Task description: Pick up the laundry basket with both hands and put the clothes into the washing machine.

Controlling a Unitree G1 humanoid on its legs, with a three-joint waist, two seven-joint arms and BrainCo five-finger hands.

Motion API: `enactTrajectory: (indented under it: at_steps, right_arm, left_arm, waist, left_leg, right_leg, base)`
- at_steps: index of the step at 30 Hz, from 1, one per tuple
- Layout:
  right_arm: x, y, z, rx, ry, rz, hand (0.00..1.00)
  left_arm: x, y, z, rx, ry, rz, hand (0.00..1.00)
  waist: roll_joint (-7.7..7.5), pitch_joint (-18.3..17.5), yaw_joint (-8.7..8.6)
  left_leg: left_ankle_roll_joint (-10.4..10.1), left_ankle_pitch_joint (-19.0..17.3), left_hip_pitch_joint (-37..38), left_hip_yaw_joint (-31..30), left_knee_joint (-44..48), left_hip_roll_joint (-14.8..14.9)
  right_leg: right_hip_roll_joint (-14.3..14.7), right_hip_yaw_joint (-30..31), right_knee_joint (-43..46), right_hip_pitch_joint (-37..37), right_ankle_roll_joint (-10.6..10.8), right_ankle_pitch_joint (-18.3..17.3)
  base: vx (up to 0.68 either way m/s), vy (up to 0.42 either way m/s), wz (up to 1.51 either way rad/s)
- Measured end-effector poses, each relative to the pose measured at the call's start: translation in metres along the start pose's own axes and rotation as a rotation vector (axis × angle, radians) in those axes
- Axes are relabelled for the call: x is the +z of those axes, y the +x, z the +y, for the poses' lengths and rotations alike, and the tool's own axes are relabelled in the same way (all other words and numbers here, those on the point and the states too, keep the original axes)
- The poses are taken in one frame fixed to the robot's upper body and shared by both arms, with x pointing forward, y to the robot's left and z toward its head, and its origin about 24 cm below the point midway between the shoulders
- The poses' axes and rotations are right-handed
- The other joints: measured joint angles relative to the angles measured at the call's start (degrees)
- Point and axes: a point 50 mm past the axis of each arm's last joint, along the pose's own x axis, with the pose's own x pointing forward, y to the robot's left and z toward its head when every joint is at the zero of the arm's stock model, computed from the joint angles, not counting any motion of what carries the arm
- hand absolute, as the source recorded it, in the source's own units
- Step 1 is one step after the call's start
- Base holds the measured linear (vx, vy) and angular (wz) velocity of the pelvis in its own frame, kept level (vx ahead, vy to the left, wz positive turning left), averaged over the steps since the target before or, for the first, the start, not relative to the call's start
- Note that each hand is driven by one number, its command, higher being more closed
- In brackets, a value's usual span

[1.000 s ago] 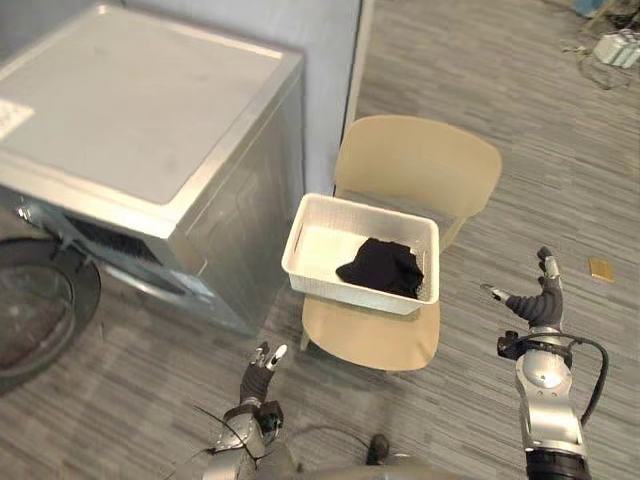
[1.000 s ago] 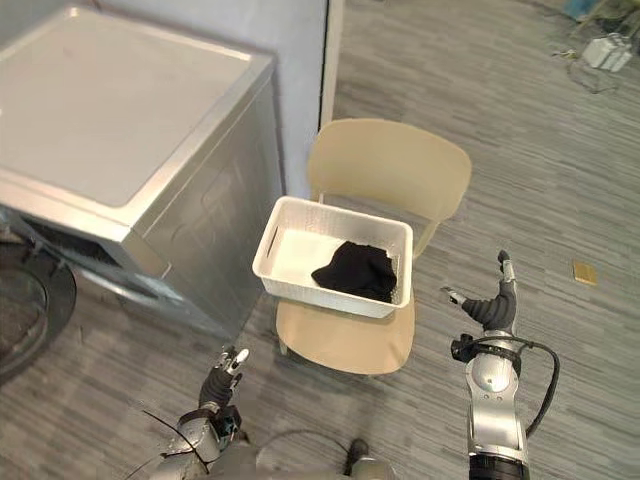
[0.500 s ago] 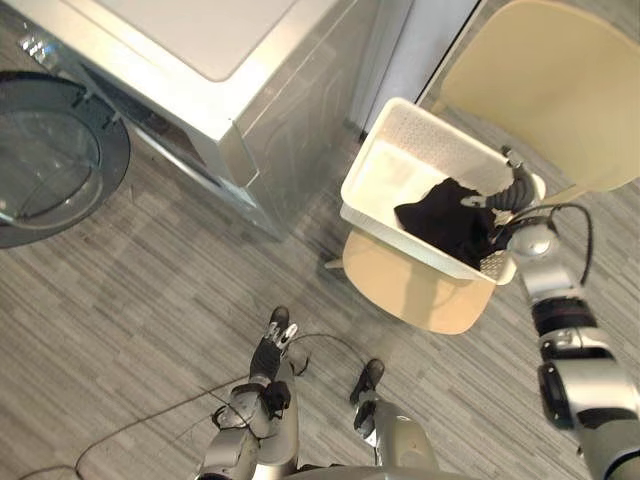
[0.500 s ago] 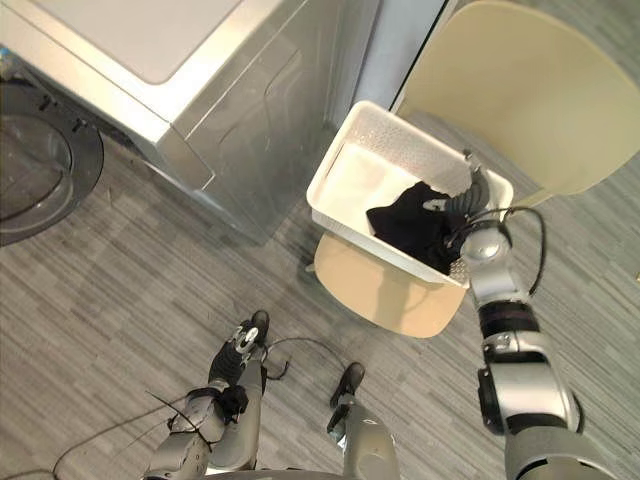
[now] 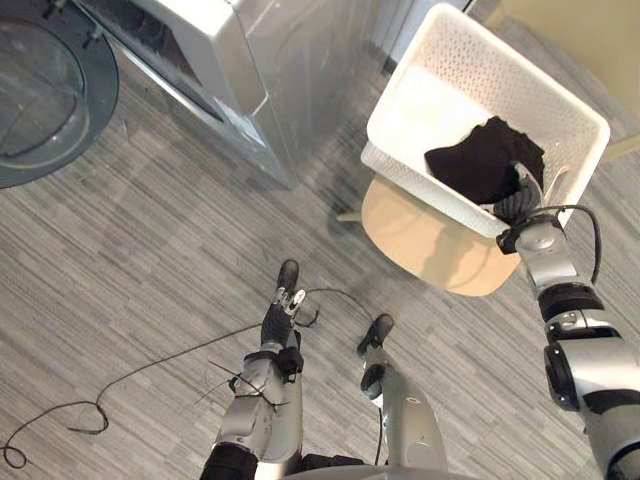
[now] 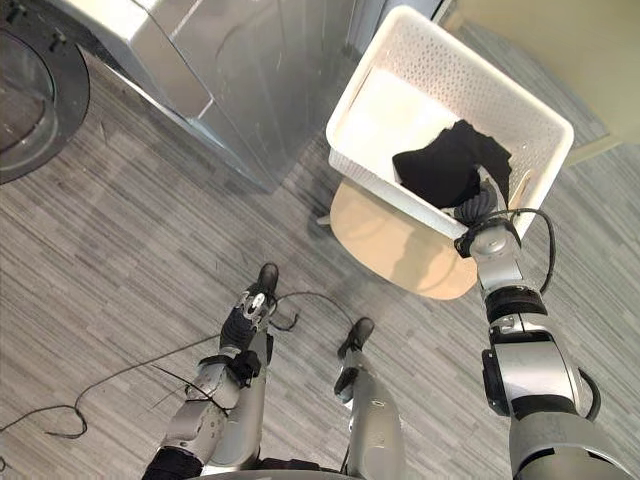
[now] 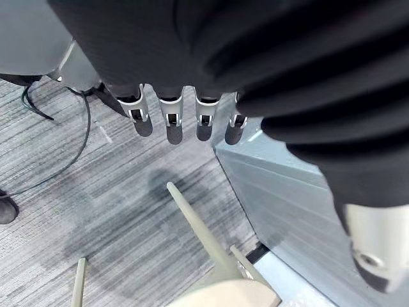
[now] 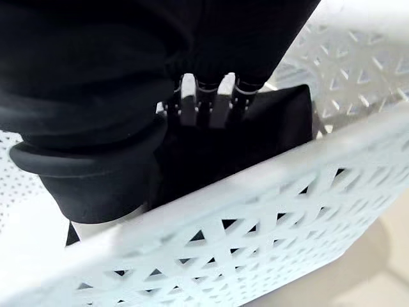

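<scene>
Washing machine [image 5: 255, 60] at upper left, with door [image 5: 45, 90] swung open on its left. Just right of machine, laundry basket [image 5: 480, 70] on chair [image 5: 430, 240]. Clothes [image 5: 480, 160] in basket's right part. Right hand [image 5: 512, 205] inside basket over near rim, touching clothes. Left hand [image 5: 277, 320] low over floor [image 5: 150, 260], well apart from basket.

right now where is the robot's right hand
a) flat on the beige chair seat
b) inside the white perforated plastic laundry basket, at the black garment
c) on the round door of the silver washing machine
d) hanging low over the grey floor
b: the right hand reaches over the near rim of the white perforated plastic laundry basket to the black garment; it is the left hand that hangs low over the grey floor.
</scene>
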Motion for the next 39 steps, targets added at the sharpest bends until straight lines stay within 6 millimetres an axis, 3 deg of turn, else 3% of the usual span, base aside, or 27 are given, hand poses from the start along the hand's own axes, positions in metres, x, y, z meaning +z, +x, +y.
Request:
enactTrajectory:
  at_steps: [5,9,18,19,30,39]
  right_arm:
    - [0.001,0.004,-0.004,-0.005,-0.003,0.017,0.00]
    - [-0.002,0.007,-0.027,-0.027,-0.079,0.035,0.00]
    - [-0.015,0.006,-0.064,-0.065,-0.146,0.080,0.00]
    - [-0.015,0.006,-0.065,-0.062,-0.148,0.079,1.00]
    - [-0.001,0.008,-0.081,-0.064,-0.070,-0.003,1.00]
    - [-0.007,0.005,-0.077,-0.073,-0.009,-0.001,1.00]
  left_arm:
    - [0.009,0.002,-0.007,-0.018,-0.017,-0.038,0.00]
    - [0.021,0.002,-0.023,-0.052,-0.121,-0.108,0.00]
    - [0.035,0.001,-0.030,-0.090,-0.271,-0.159,0.00]
    - [0.036,0.001,-0.031,-0.100,-0.278,-0.165,0.00]
    - [0.041,-0.001,-0.042,-0.175,-0.294,-0.188,0.00]
    - [0.041,-0.001,-0.042,-0.168,-0.296,-0.193,0.00]
  waist:
    - [0.04,0.02,0.16]
    - [0.30,0.16,1.24]
    - [0.39,0.20,1.55]
    - [0.39,0.20,1.58]
    - [0.95,-0.30,1.81]
    - [1.80,-2.46,2.90]
  left_leg:
    - [0.87,2.27,-1.56,0.69,-1.68,0.46]
    - [1.10,3.36,-3.41,1.05,-1.97,0.45]
    - [1.27,4.88,-4.47,0.71,-3.58,0.17]
    - [1.22,4.92,-4.72,0.70,-3.58,0.17]
    - [0.18,5.59,-7.37,2.63,-4.72,1.05]
    - [0.57,6.24,-7.24,4.11,-4.79,1.72]
  right_leg:
    - [0.28,-0.51,-0.01,-2.11,-0.01,0.03]
    - [0.22,-0.75,-0.14,-4.08,0.00,0.03]
    - [-0.06,-2.24,-0.09,-5.42,0.09,-0.04]
    - [-0.06,-2.24,-0.08,-5.69,0.09,-0.05]
    - [0.12,-1.56,-0.08,-9.81,0.31,0.30]
    - [0.67,-0.41,-0.64,-10.25,0.18,0.97]
  base:
    - [-0.04,0.005,0.00]
    - [0.00,0.011,-0.04]
    - [0.04,0.010,0.04]
    - [0.01,0.026,-0.04]
    - [-0.01,0.023,-0.09]
    - [0.01,0.007,-0.07]
